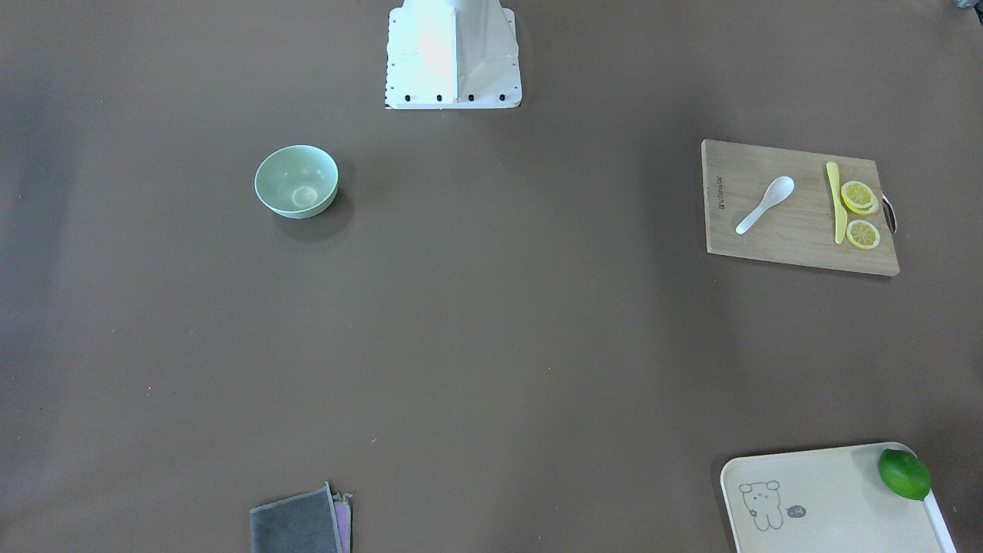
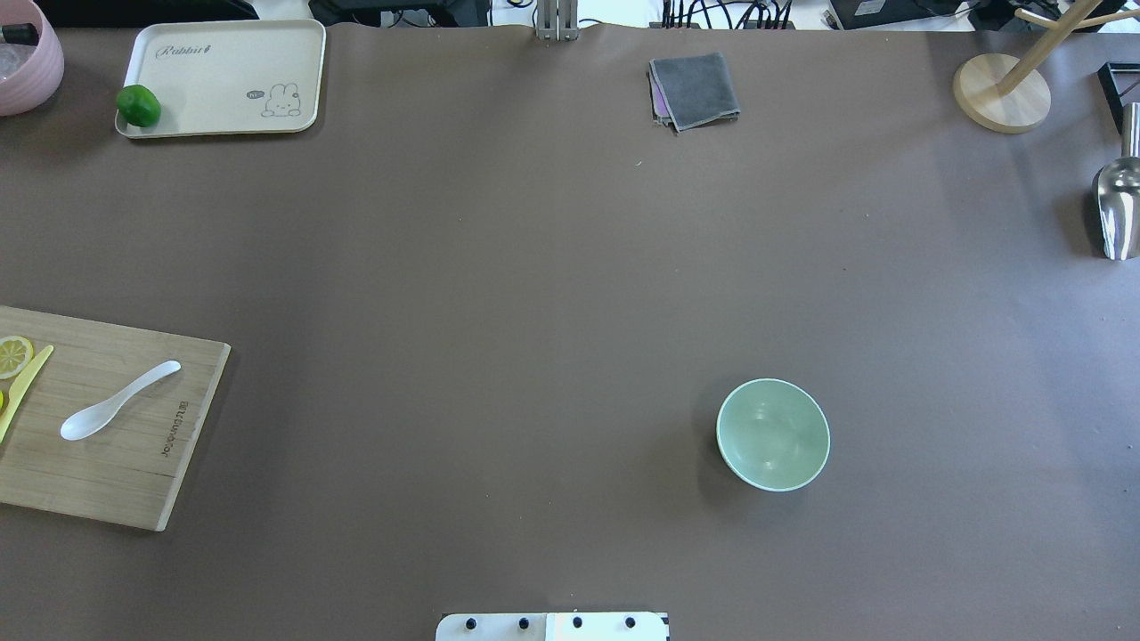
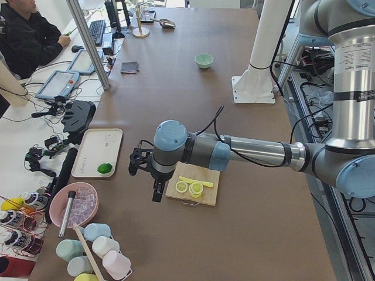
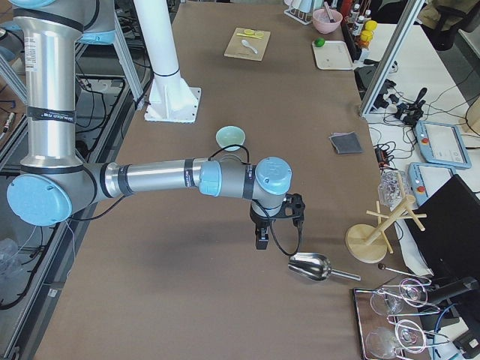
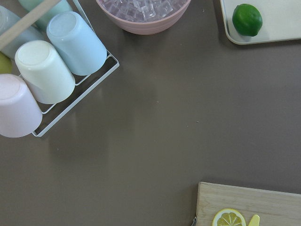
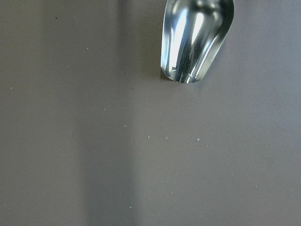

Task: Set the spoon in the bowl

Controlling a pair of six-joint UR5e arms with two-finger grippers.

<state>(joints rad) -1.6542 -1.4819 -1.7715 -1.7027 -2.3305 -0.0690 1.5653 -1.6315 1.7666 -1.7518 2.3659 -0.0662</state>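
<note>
Small white glossy soup spoon (image 2: 118, 401) lies on a pale wooden cutting board (image 2: 107, 472) at the table's 9 o'clock in the overhead view. Scoop points to 8, handle to 2. A slim yellow knife-like utensil (image 2: 27, 383) and lemon slices (image 1: 858, 197) lie nearby. Small round mint-green bowl (image 2: 773, 434) sits well apart at about 4 o'clock, empty. Spoon looks light, rigid, slick-glazed and likely to chip. I'd pinch across the short thick handle, since the rounded scoop would probably slip free. Left gripper (image 3: 157, 190) hangs fingers-down from a long, low, outstretched arm past the board's outer end, not over the spoon; it is wide open. Right gripper (image 4: 262, 238) points down near a shiny metal scoop (image 4: 310, 266) at the opposite end; likewise wide open.
</note>
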